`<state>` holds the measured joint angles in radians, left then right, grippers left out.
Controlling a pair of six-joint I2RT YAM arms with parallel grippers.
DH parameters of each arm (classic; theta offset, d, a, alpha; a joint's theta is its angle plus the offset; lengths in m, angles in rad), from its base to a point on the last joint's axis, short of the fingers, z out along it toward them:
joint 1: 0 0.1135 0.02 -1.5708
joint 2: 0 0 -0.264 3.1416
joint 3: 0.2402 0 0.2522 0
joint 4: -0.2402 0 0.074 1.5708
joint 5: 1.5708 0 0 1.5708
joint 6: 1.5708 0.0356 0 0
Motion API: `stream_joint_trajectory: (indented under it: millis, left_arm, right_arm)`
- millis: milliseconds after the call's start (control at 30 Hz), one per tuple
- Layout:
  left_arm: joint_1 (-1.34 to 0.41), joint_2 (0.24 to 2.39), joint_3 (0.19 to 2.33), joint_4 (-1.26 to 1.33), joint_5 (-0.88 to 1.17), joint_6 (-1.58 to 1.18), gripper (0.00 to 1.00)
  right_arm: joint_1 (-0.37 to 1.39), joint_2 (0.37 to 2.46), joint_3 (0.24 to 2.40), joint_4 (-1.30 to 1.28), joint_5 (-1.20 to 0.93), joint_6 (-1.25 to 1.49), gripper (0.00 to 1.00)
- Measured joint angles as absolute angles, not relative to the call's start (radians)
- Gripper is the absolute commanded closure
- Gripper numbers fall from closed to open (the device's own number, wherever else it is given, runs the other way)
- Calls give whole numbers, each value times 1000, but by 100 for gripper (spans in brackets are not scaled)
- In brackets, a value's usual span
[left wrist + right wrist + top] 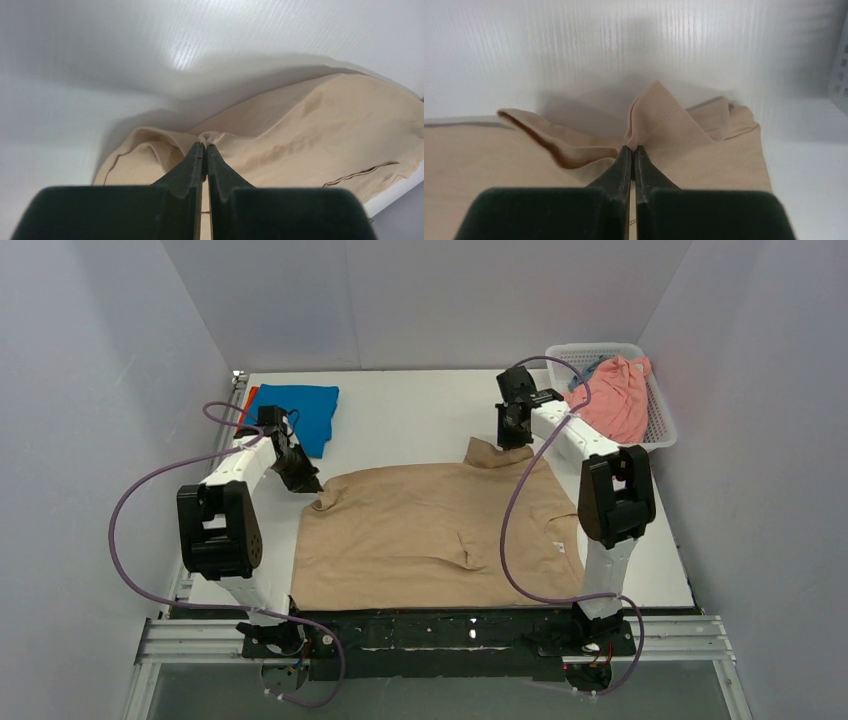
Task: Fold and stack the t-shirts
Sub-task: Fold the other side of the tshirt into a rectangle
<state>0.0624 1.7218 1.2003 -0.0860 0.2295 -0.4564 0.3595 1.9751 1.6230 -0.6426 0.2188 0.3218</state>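
White mesh basket [662, 430] at the far right corner of the worktop [420, 415]; it contains a crumpled salmon pink t-shirt [615, 398] that rises above the rim, with a strip of grey-blue t-shirt [591, 367] showing behind it against the far wall of the basket. The worktop is white and ribbed. At its far left corner lies a folded bright blue t-shirt [303, 412], with an edge of orange-red t-shirt [247, 400] showing from under its left side. The beige-tan t-shirt [440, 530] is spread flat over the middle of the worktop and reaches the near edge. The left gripper [306, 481] has its jaws pressed together on a fold of cloth at the shirt's far left corner. The right gripper [513, 439] is likewise clamped on a raised peak of cloth at the shirt's far right corner, just beside the basket. Pale grey walls enclose the worktop on three sides. A metal rail [680, 635] runs along the near edge and carries both arm bases, and a purple cable [120, 540] loops beside each arm.
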Motion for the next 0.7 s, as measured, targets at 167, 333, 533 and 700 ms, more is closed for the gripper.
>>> stream_joint_trajectory:
  millis: [167,333,533,700]
  left_arm:
    - [62,1610,1103,-85,199,-474,100]
    - [62,1511,1048,-104,166,-487,100]
    - [62,1410,1020,-137,136,-487,100]
    - [62,1323,982,-177,102,-488,100]
  right_arm:
    - [392,1832,1441,-611,222,327,99]
    - [410,1674,1286,-595,229,345,99]
    - [410,1502,1157,-595,237,366,99]
    - [410,1379,1048,-597,225,387,99]
